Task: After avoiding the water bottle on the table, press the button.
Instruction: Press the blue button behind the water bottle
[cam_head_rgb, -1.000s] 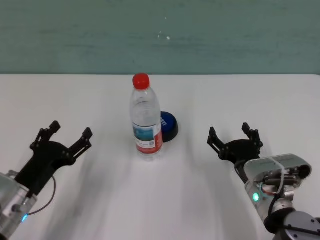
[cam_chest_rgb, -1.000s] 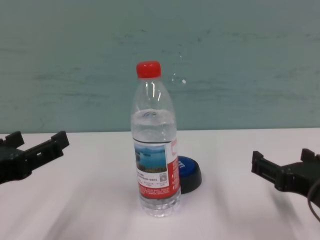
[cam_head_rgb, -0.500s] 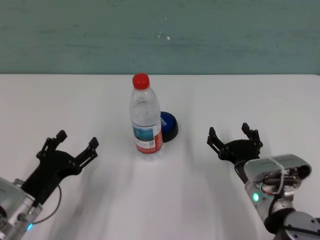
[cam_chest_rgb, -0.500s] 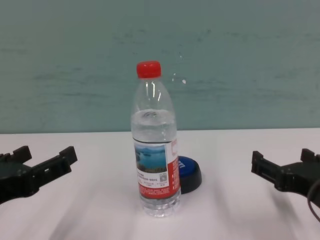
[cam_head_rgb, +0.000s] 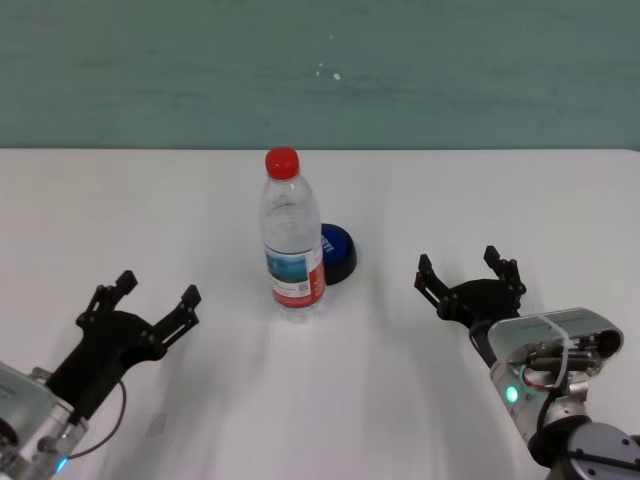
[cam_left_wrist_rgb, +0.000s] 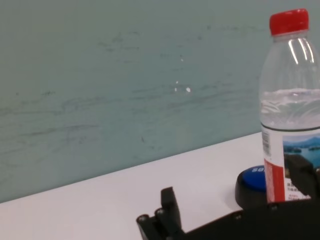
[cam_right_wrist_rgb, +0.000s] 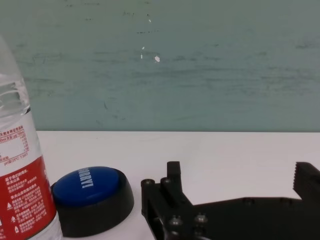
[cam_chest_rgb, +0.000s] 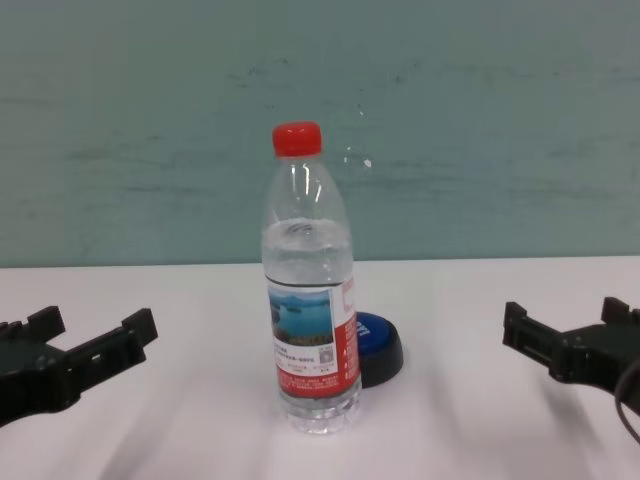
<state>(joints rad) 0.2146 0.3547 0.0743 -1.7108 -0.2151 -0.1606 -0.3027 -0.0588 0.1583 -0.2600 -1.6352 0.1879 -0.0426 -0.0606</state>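
Observation:
The water bottle stands upright in the middle of the table; it has a red cap and a lake-picture label. The blue-topped button sits just behind it to the right, partly hidden by it. My left gripper is open and empty, left of the bottle and nearer the front. My right gripper is open and empty, right of the button. The chest view shows the bottle, the button, the left gripper and the right gripper. The right wrist view shows the button beside the bottle.
A teal wall runs behind the table's far edge. The left wrist view shows the bottle with the button behind it.
My left gripper has moved toward the near edge and a little rightward toward the bottle. The right gripper, the bottle and the button have not moved.

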